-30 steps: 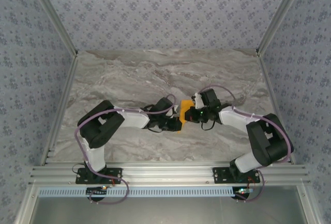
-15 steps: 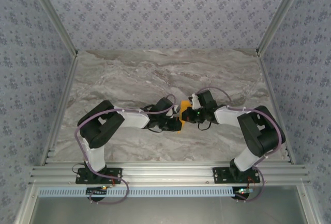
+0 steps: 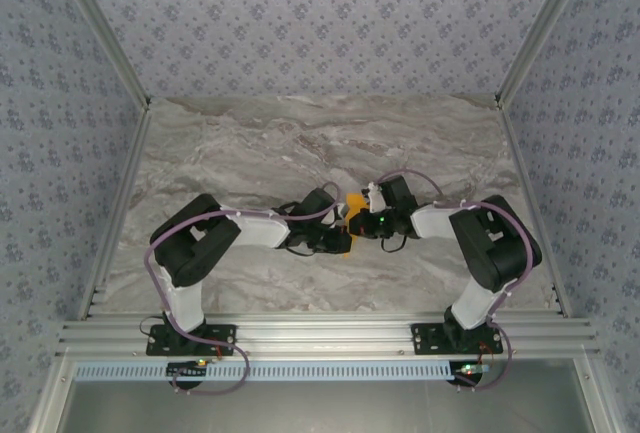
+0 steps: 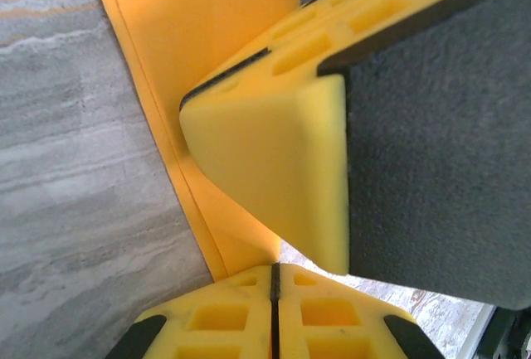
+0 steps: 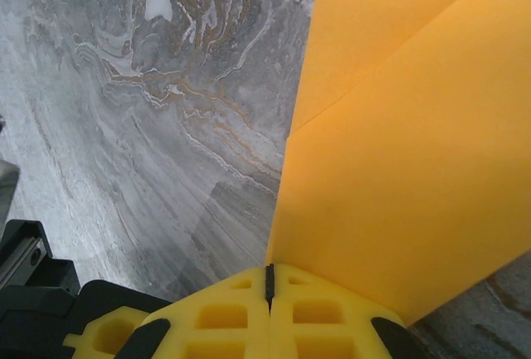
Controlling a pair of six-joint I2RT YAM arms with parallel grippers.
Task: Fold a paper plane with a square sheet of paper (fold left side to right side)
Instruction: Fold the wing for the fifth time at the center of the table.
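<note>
Orange-yellow paper (image 3: 352,202) at table (image 3: 250,143) centre looks narrower than before: fold closing. Both left gripper (image 4: 275,283) and right gripper (image 5: 268,283) clamp it, fingers together.

We held both arms in from the near edge of the table (image 3: 250,143), meeting near its middle. Our left arm (image 3: 250,225) lay low, its elbow out to the left and its forearm running right. Our right arm (image 3: 485,243) was folded sharply, its forearm pointing left. Our left gripper (image 4: 274,272) was pressed closed on the sheet of paper (image 5: 398,168). Our right gripper (image 5: 268,269) pinched the same sheet, just beside the left one.
</note>
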